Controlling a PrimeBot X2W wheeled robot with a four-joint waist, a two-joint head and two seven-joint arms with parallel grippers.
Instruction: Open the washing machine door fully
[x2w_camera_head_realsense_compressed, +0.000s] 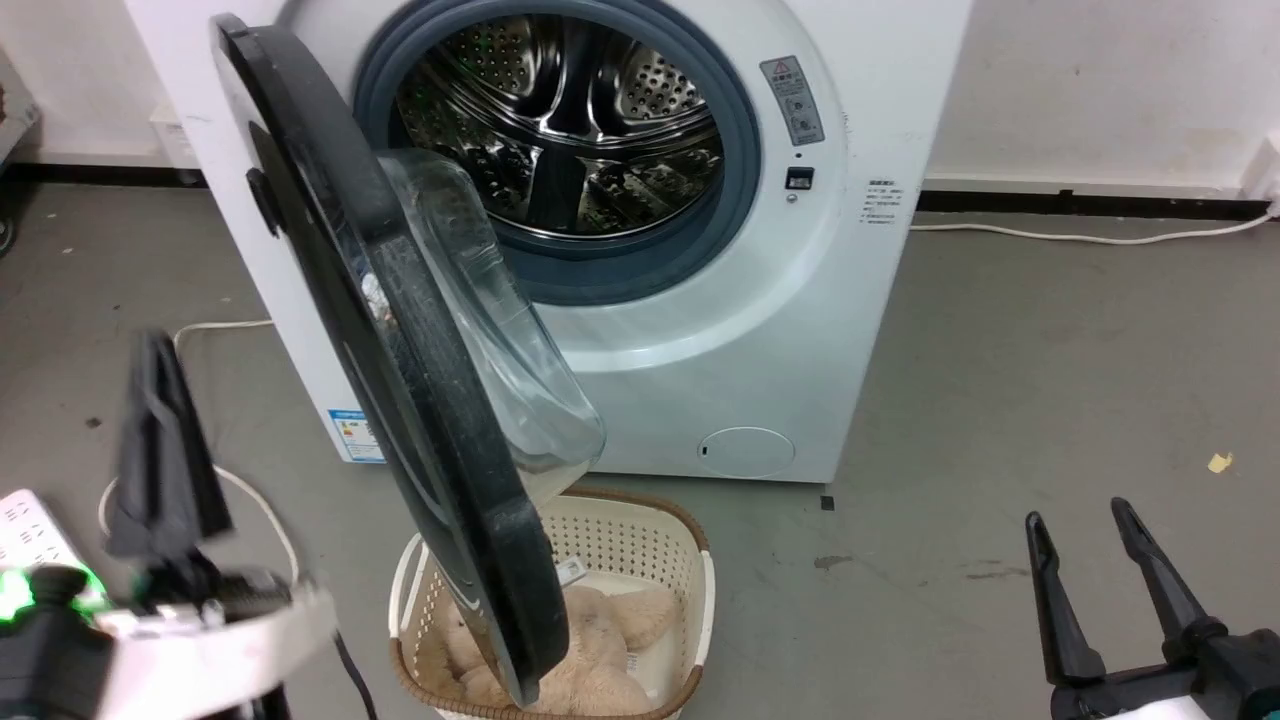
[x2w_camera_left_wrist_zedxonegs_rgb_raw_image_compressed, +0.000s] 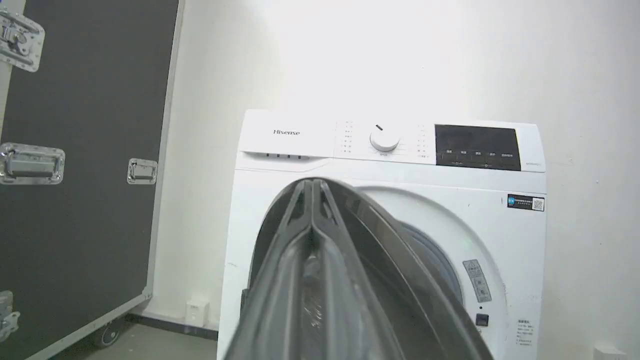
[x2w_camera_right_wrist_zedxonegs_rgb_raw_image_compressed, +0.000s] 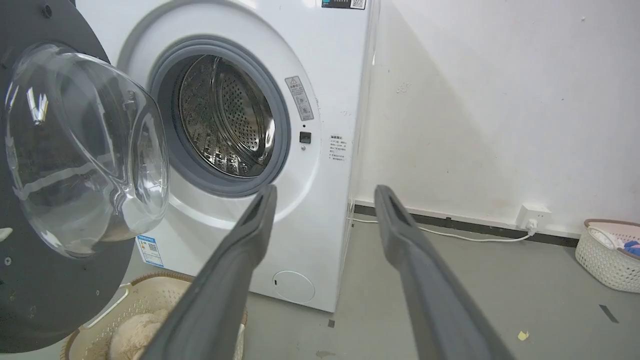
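The washing machine door (x2w_camera_head_realsense_compressed: 400, 330), a black disc with a clear glass bowl, stands swung out from the white machine (x2w_camera_head_realsense_compressed: 700, 330), edge-on to the head view. The steel drum (x2w_camera_head_realsense_compressed: 570, 130) is exposed. My left gripper (x2w_camera_head_realsense_compressed: 155, 350) is at the lower left, on the door's outer side and apart from it. It is shut, with nothing between its fingers. In the left wrist view the closed gripper (x2w_camera_left_wrist_zedxonegs_rgb_raw_image_compressed: 312, 187) points at the machine, with the dark door (x2w_camera_left_wrist_zedxonegs_rgb_raw_image_compressed: 400, 240) behind it. My right gripper (x2w_camera_head_realsense_compressed: 1078, 515) is open at the lower right, well clear of the door (x2w_camera_right_wrist_zedxonegs_rgb_raw_image_compressed: 50, 290). In its own wrist view the right gripper (x2w_camera_right_wrist_zedxonegs_rgb_raw_image_compressed: 325, 195) is open in front of the machine.
A cream basket (x2w_camera_head_realsense_compressed: 620, 530) holding a plush toy sits on the floor under the door's lower edge. A white power strip (x2w_camera_head_realsense_compressed: 25, 530) and cable lie at the left. A black flight case (x2w_camera_left_wrist_zedxonegs_rgb_raw_image_compressed: 75, 150) stands left of the machine. Another basket (x2w_camera_right_wrist_zedxonegs_rgb_raw_image_compressed: 607, 255) sits by the right wall.
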